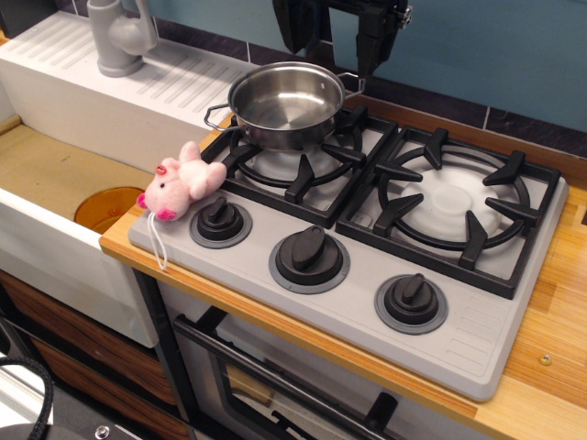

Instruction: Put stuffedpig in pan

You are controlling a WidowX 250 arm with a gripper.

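Note:
The stuffedpig (181, 184) is a small pale pink plush with a brighter pink snout. It lies on its side at the stove's front left corner, by the left knob (221, 221), and its white string (160, 246) hangs over the stove edge. The pan (286, 104) is a shiny steel pot with loop handles, empty, standing on the back of the left burner grate (303, 165). My gripper (336, 37) hangs black at the top of the view, above and just behind the pan, with its fingers apart and nothing between them. It is far from the pig.
The grey stove top (459, 330) has two black grates and three black knobs along the front. A sink (55, 174) with an orange bowl in it lies to the left, with a grey faucet (121, 37) behind it. Wooden counter (550, 312) lies to the right, and an oven door is below.

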